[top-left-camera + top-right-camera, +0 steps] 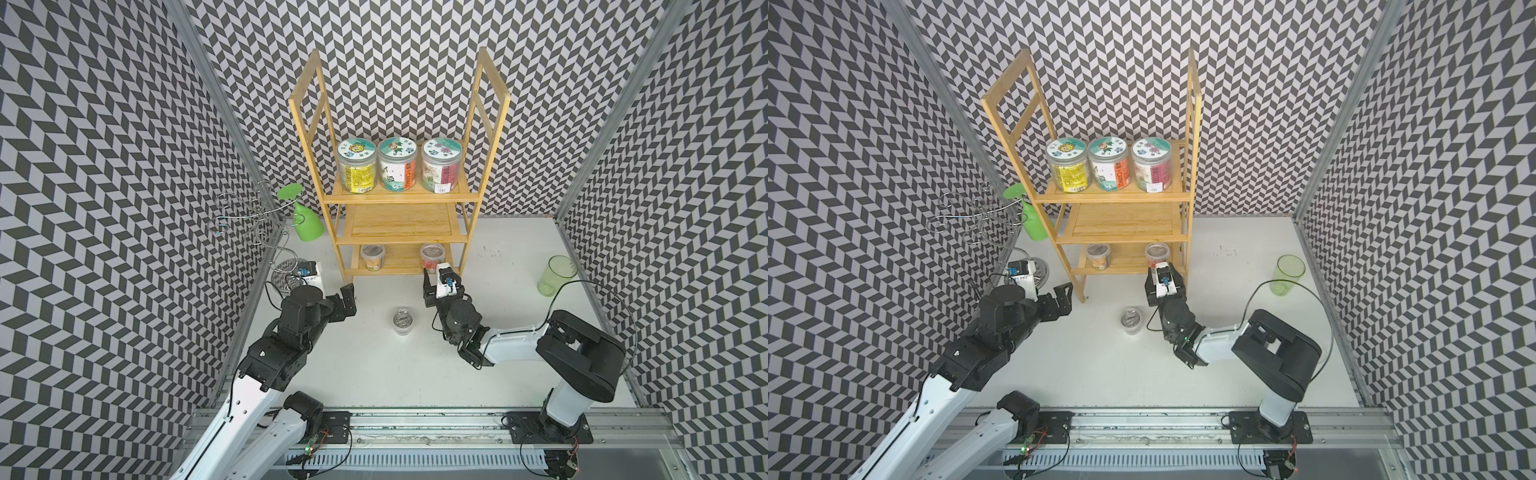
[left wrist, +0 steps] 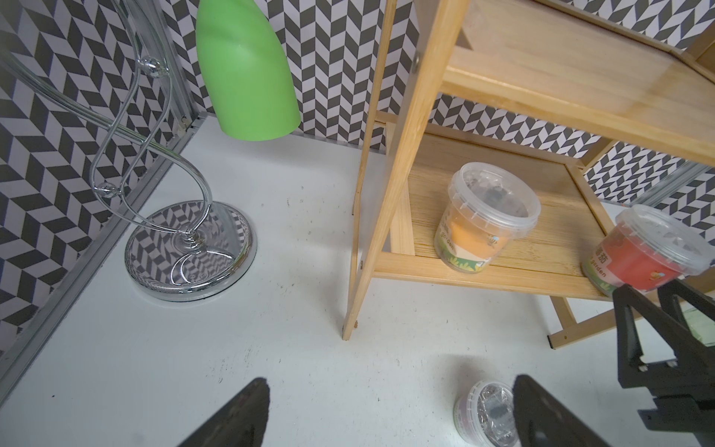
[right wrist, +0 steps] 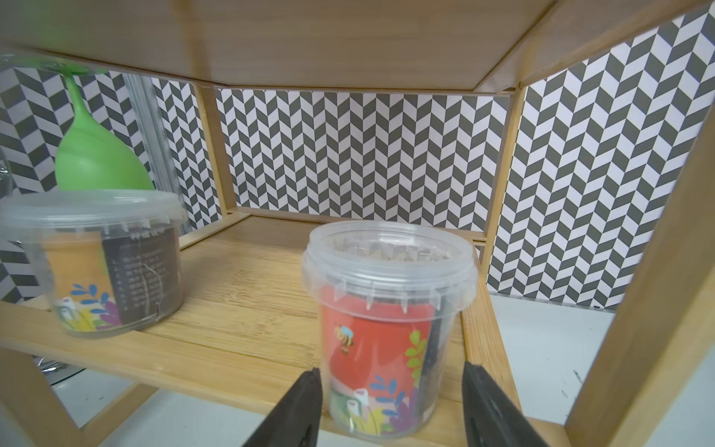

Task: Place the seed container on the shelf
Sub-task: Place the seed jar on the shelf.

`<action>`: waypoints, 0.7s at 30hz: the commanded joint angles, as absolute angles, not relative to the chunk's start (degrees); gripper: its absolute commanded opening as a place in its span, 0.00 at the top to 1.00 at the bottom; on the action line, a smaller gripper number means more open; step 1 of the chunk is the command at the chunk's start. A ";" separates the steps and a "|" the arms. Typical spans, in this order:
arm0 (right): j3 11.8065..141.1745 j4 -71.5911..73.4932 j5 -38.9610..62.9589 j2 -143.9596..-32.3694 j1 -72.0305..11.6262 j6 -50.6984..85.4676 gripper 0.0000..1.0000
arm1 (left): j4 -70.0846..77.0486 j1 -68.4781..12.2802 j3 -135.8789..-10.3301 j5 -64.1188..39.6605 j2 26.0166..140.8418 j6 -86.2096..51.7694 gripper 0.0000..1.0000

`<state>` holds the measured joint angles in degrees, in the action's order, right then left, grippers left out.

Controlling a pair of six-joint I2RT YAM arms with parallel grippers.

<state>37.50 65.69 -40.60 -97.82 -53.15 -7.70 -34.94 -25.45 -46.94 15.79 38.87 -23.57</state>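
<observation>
Red seed container (image 3: 387,271) stands upright on the shelf's (image 1: 399,224) bottom tier, at the front corner on the right-arm side and very close to the front rail. Right pincer (image 3: 392,369) brackets its lower body with the fingers spread and a visible gap on each side, so nothing is pinched. Reads as the release step. To finish clean, back straight out along the finger line, level, with no sideways drift. Either finger could clip the tub and tip it off the front edge, and the shelf's corner post sits close beside the outer finger. Don't lift until the tips are clear of the tier above. Right arm reaches low and forward to the shelf front, fingers pointing into the tier. Left pincer (image 2: 390,381) hangs spread wide and empty over the tabletop (image 1: 374,374), in front of the shelf's other front leg. Orange tub (image 3: 108,267) sits along the same tier, well apart from the red one. A clear-lidded tub (image 1: 403,322) stands before the shelf, likely the next pick.
</observation>
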 commanded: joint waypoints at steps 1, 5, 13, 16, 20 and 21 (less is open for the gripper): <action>37.70 66.41 -41.96 -97.65 -53.48 -7.21 0.39 | -33.92 -25.13 -47.37 16.17 38.50 -22.76 0.02; 38.18 65.37 -41.87 -98.04 -53.45 -6.65 0.40 | -33.92 -25.13 -47.34 16.26 38.41 -22.76 0.02; 39.61 64.66 -42.41 -99.63 -52.74 -5.62 0.47 | -34.01 -25.13 -47.37 16.35 38.35 -22.81 0.02; 40.74 64.42 -42.25 -100.35 -52.19 -5.61 0.49 | -34.01 -25.13 -47.45 16.35 38.36 -22.77 0.02; 42.15 64.08 -42.14 -101.45 -51.62 -5.43 0.49 | -34.01 -25.14 -47.52 16.52 38.41 -22.76 0.02; 42.44 64.03 -42.11 -101.75 -51.37 -5.32 0.50 | -34.00 -25.06 -47.54 16.52 38.44 -22.76 0.02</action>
